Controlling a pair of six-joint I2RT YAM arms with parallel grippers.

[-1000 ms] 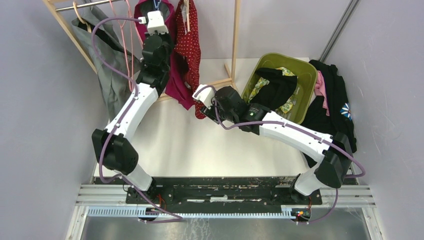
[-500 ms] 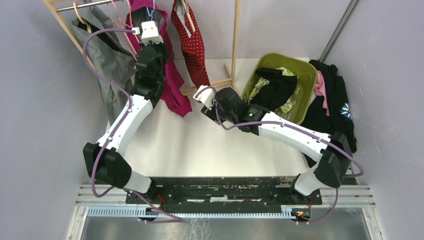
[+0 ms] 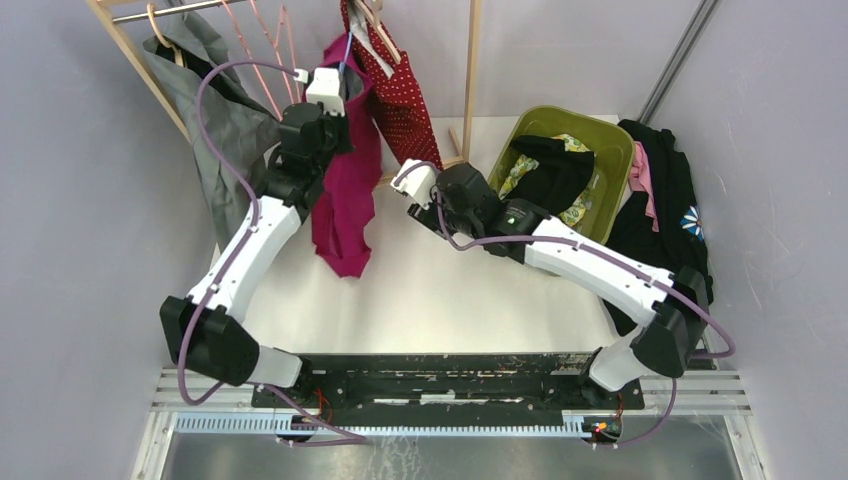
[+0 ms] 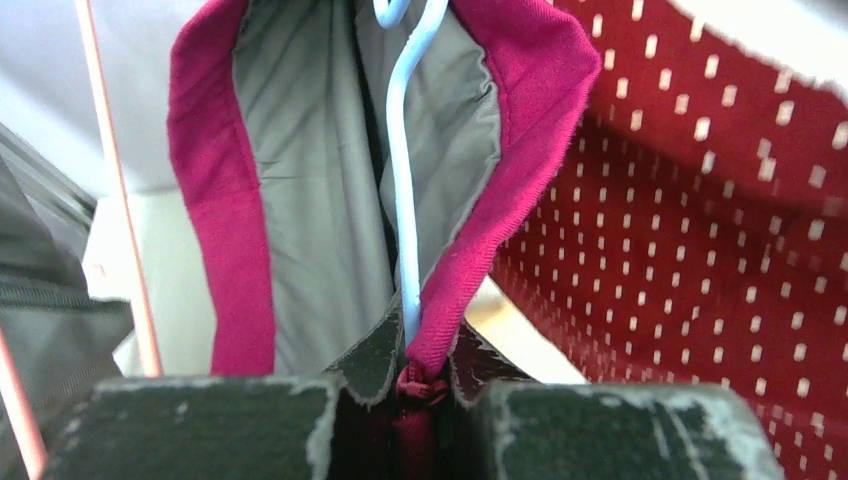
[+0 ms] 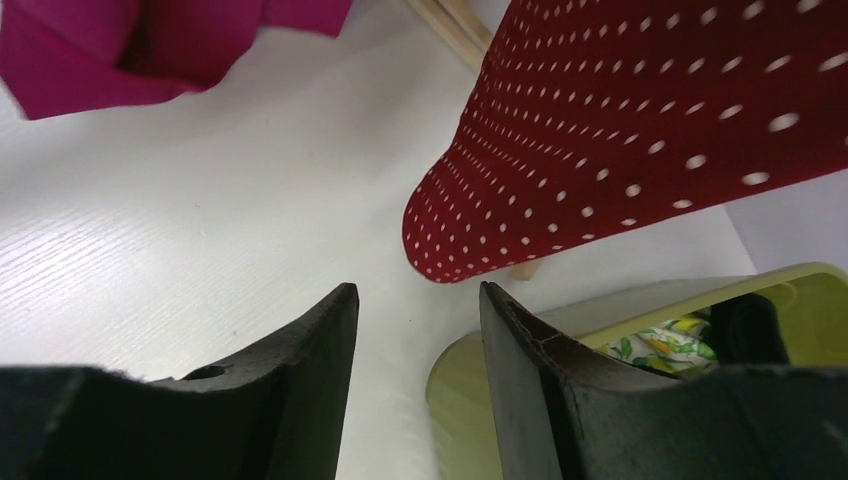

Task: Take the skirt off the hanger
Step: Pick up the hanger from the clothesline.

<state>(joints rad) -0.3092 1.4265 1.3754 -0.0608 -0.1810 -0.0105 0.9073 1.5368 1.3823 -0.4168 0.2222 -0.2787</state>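
The magenta skirt (image 3: 345,200) with grey lining hangs from my left gripper (image 3: 340,88) down over the table's back left. In the left wrist view the left gripper (image 4: 425,378) is shut on the skirt's waistband (image 4: 520,130), right beside the thin light-blue wire hanger (image 4: 400,200) that runs up through the waist opening. My right gripper (image 3: 415,190) hovers open over the table, just below the hem of a red dotted garment (image 5: 640,130), with nothing between its fingers (image 5: 310,340).
A wooden rack (image 3: 472,70) at the back carries a grey garment (image 3: 215,120), pink wire hangers (image 3: 270,40) and the red dotted garment (image 3: 395,90). A green bin (image 3: 612,135) of clothes and a black pile (image 3: 665,200) sit at the right.
My left arm has swung right and toward me with the skirt, which now hangs lower over the table. The right gripper has shifted slightly toward the back.
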